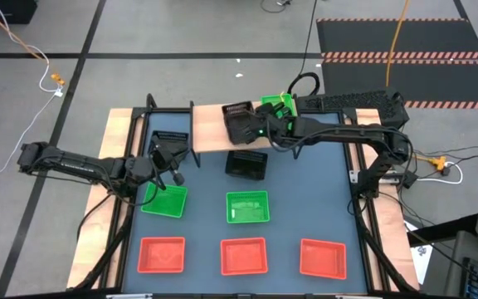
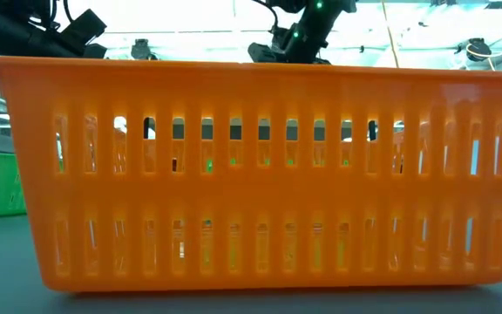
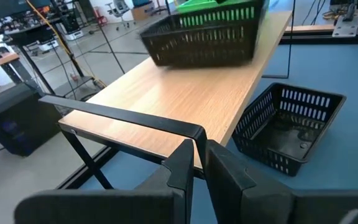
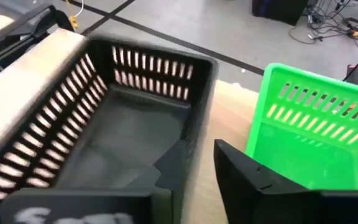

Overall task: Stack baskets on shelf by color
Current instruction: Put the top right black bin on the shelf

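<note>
A black basket (image 4: 123,124) sits blurred on the shelf (image 1: 305,137) at its left part. A green basket (image 4: 316,137) stands beside it on the plank, toward the right. My right gripper (image 4: 202,149) reaches in from the table's right, slanting down. It is open and astride the black basket's wall that faces the green one. In the high view this gripper (image 1: 256,129) hangs over the shelf's middle. My left gripper (image 3: 199,146) is shut and holds nothing. It hovers left of the shelf's near left corner (image 1: 175,176). My right gripper has one finger (image 4: 176,162) inside the black basket and the other (image 4: 247,177) outside its right side wall (image 4: 199,106), coming slanting down from the table's right. Light wood shows in the gap, and I cannot tell whether either finger touches the wall.
On the blue table stand a black basket (image 1: 247,164) just in front of the shelf and another (image 1: 170,141) at its left end. Two green baskets (image 1: 165,199) (image 1: 247,208) stand mid-table. Three red ones line the near edge (image 1: 244,256); one fills the low view (image 2: 251,174).
</note>
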